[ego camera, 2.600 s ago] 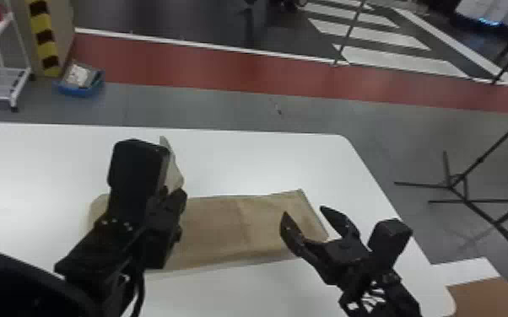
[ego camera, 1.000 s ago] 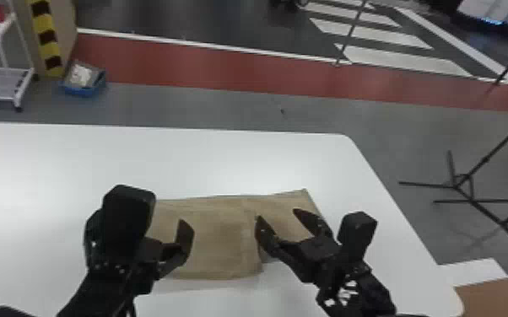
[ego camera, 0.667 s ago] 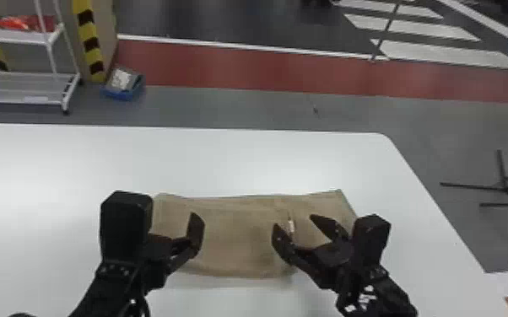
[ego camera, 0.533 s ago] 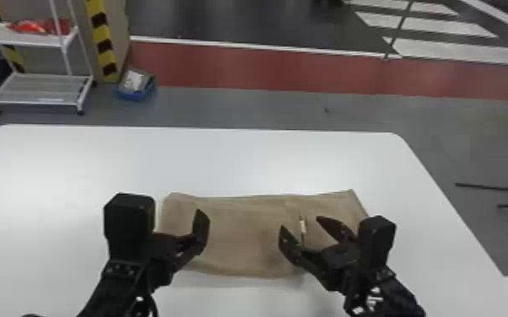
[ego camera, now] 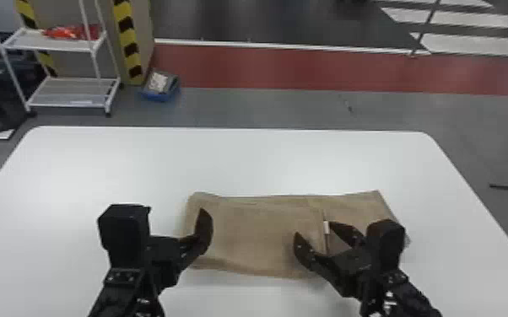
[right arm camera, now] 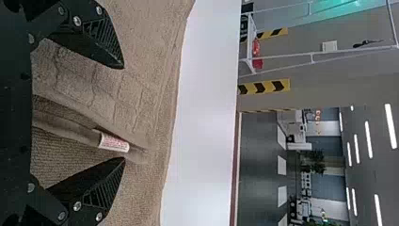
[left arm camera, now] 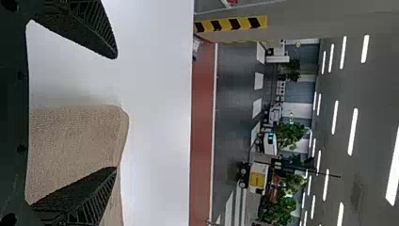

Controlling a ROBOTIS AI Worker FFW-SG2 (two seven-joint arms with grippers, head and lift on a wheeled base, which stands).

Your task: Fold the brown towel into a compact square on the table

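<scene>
On the white table [ego camera: 240, 164] the brown towel [ego camera: 257, 236] lies as a flat band, its left part folded over towards the right. That layer's edge, with a small white tag [ego camera: 326, 227], crosses right of the middle; a single-looking stretch extends beyond. My left gripper [ego camera: 177, 248] is open at the towel's left end. In the left wrist view, that gripper [left arm camera: 116, 112] has one finger over the towel [left arm camera: 75, 146], the other over bare table. My right gripper [ego camera: 313, 228] stands open above the layer's edge; in the right wrist view, the tag [right arm camera: 114, 142] lies between this gripper's [right arm camera: 123, 113] spread fingers.
The table's far edge [ego camera: 232, 127] runs well behind the towel. On the floor beyond stand a white shelf cart [ego camera: 71, 95] at the back left and a blue bin [ego camera: 160, 90].
The towel's left part, raised beside my left gripper earlier, now lies over to the right. Both grippers sit differently over the towel, and the head view has turned left.
</scene>
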